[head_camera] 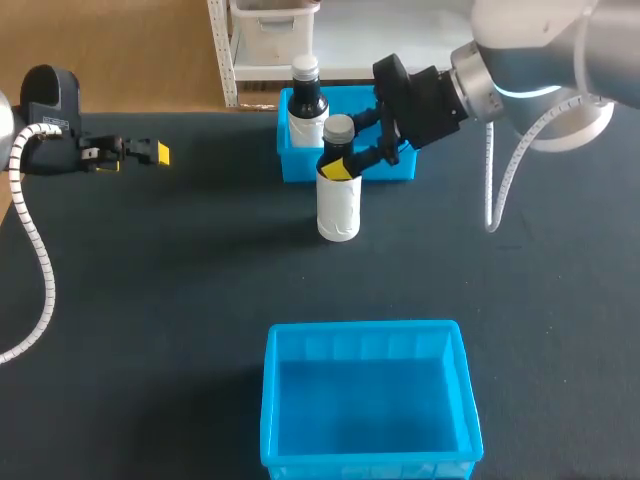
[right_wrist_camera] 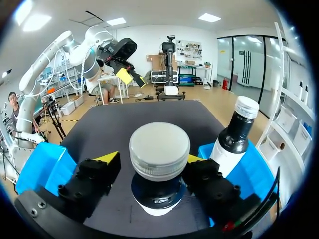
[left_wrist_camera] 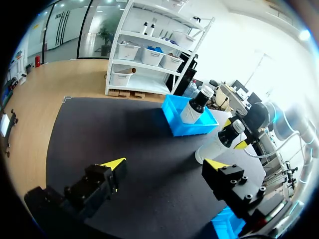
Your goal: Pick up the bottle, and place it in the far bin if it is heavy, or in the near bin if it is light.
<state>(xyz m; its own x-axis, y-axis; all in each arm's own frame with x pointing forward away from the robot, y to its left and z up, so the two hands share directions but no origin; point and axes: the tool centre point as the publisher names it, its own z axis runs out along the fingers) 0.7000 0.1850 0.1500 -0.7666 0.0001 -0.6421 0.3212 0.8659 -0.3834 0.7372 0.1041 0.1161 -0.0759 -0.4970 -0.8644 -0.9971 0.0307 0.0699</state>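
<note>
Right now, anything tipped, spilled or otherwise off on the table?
Nothing stands out. The white bottle stands upright on the table just in front of the far bin, with the right gripper at its neck. A second bottle stands upright inside the far bin. No spill or damage visible.

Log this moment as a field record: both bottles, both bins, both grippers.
white bottle: upright on the table, just in front of the far bin
dark bottle: standing in the far bin
far bin: blue, holds the dark bottle
near bin: blue, nothing visible inside
right gripper: jaws open astride the white bottle's neck, gap on one side
left gripper: jaws open, holding nothing
</note>
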